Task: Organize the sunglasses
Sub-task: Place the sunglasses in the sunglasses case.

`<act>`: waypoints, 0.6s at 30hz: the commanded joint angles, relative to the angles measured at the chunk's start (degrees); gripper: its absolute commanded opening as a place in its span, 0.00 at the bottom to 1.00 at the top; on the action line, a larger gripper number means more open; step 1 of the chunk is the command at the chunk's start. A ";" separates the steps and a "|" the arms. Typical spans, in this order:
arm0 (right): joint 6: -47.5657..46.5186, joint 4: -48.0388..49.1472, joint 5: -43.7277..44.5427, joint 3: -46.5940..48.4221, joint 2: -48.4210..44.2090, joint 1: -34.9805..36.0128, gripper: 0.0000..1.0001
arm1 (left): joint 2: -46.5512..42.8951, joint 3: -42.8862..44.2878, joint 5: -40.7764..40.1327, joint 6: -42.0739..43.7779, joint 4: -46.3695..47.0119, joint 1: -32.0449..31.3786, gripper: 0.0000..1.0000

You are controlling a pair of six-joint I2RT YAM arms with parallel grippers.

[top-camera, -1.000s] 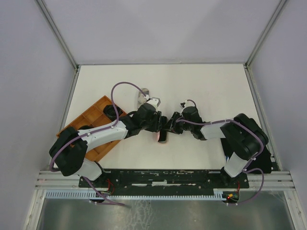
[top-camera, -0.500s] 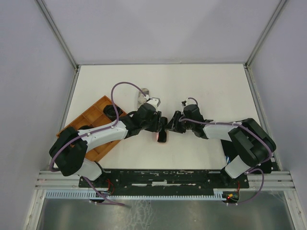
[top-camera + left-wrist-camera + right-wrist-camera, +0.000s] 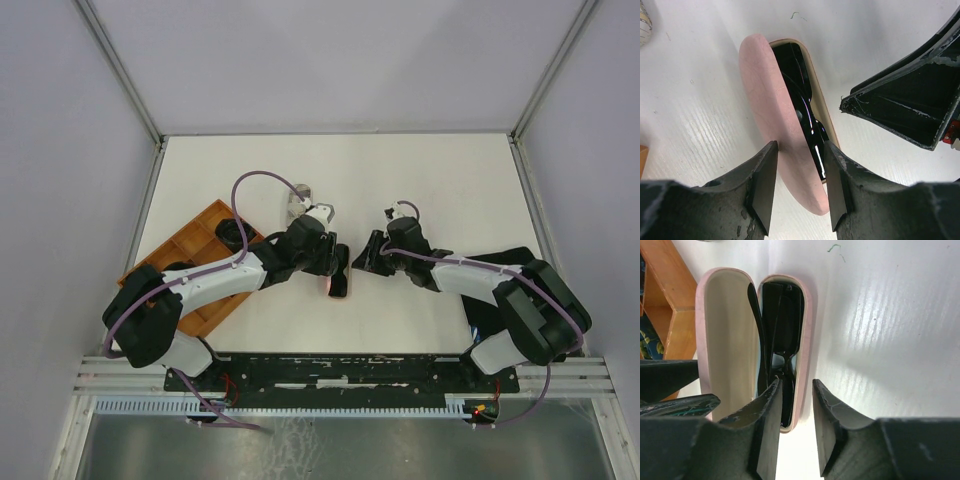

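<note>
Black sunglasses [image 3: 785, 315] lie inside an open pink case [image 3: 765, 100] near the worktop's [image 3: 450, 180] centre. My left fingers [image 3: 760, 190] pinch its lid; my right fingers [image 3: 830, 435], narrowly parted, hold nothing.

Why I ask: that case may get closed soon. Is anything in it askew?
Yes. The sunglasses lie in the open pink case, but one temple arm bows out toward the lid instead of lying flat; it could get pinched on closing.
</note>
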 commanded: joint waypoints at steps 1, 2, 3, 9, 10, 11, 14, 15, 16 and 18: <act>-1.48 -0.18 1.30 1.22 -0.43 0.11 0.34 | -0.58 1.13 0.16 -1.44 2.59 -0.06 0.49; -1.37 0.05 1.01 1.26 -0.10 0.12 0.31 | -0.42 1.11 0.18 -1.48 2.57 -0.08 0.49; -1.35 0.26 0.78 1.32 0.28 0.12 0.29 | -0.30 1.07 0.25 -1.53 2.64 -0.05 0.49; -0.77 0.07 -0.04 2.51 2.40 0.14 0.21 | -0.32 0.95 0.53 -1.54 2.78 -0.11 0.43; -0.78 -0.17 -0.11 2.90 2.80 0.14 0.21 | -0.27 0.91 0.49 -1.52 2.74 -0.11 0.41; -0.97 -0.54 -0.23 3.39 3.35 0.12 0.20 | -0.25 0.85 0.53 -1.54 2.73 -0.05 0.40; -1.35 -1.65 -0.80 4.70 4.97 0.11 0.20 | -0.03 0.82 0.53 -1.58 2.77 -0.09 0.37; -1.44 -1.61 -1.29 4.94 5.47 0.12 0.20 | 0.04 0.89 0.53 -1.59 2.76 -0.13 0.36; -1.44 -1.52 -1.65 5.11 5.85 0.12 0.20 | 0.11 0.87 0.61 -1.61 2.75 -0.14 0.35; -1.25 -1.19 -2.18 5.32 6.46 0.14 0.20 | 0.30 0.89 0.77 -1.63 2.85 -0.15 0.33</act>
